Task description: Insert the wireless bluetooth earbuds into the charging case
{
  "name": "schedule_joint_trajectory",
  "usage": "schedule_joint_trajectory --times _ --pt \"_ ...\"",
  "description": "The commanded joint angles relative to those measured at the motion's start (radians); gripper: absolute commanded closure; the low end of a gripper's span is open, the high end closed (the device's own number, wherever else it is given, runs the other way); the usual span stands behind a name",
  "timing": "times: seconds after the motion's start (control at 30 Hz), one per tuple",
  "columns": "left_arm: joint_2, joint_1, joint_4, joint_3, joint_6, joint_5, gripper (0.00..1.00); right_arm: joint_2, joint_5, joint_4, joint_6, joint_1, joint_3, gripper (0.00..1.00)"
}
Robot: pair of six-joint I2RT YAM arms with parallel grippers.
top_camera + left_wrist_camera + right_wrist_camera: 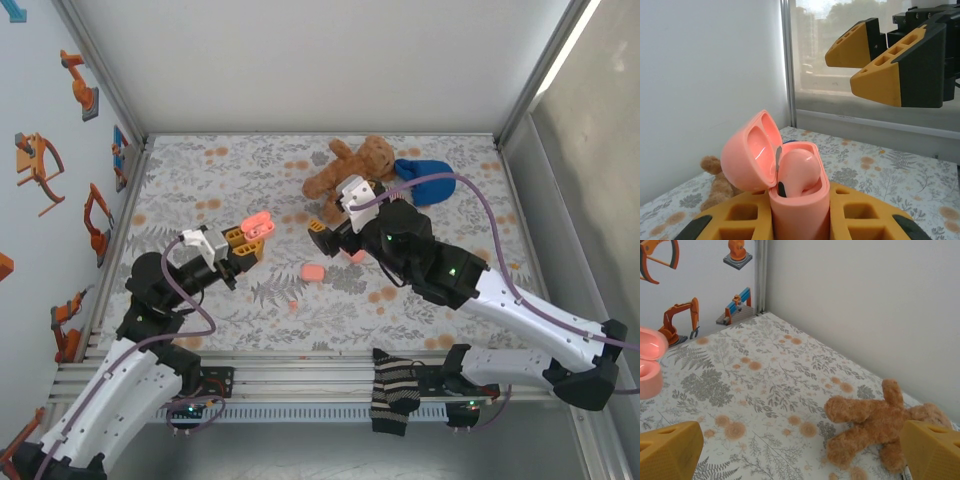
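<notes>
Pink charging case (790, 200) sits open in the tight left claw (250, 241), one earbud (799, 167) inside. Next, the wide, empty right claw (318, 238) should grab the loose earbud (293, 305) at lower middle.

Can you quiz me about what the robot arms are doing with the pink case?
1. True or false: the left end effector grips the pink charging case with its lid open.
2. The right end effector is: A open, B shut on the case, C shut and empty.
3. Which soft toy lies at the table's far side?
Key: 1 true; 2 A; 3 the teddy bear.
</notes>
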Motion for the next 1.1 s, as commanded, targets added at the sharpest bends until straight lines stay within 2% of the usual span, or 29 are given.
schedule_joint_trajectory --times 0.0,0.3,0.57,0.8,0.9,1.07 --pt "-0.049 -0.003 -0.087 -0.011 0.035 -0.038 1.0 -0.018 0.052 -0.006 0.068 -0.008 -0.013 0.0" --pt "-0.148 -0.003 -0.281 0.026 0.052 -0.118 1.0 -0.003 0.053 -0.068 0.214 -0.035 -0.057 0.01" --pt "-0.215 -0.003 -0.401 0.055 0.081 -0.168 1.0 0.039 -0.066 -0.194 0.388 -0.075 -0.085 0.0" --pt "-0.265 -0.003 -0.515 0.087 0.118 -0.219 1.0 0.122 -0.19 -0.236 0.53 -0.075 -0.121 0.01" --pt "-0.312 -0.003 -0.532 0.082 0.123 -0.24 1.0 0.176 -0.259 -0.226 0.569 -0.076 -0.128 0.05" --pt "-0.343 -0.003 -0.543 0.074 0.124 -0.258 1.0 0.299 -0.373 -0.225 0.614 -0.072 -0.115 0.19"
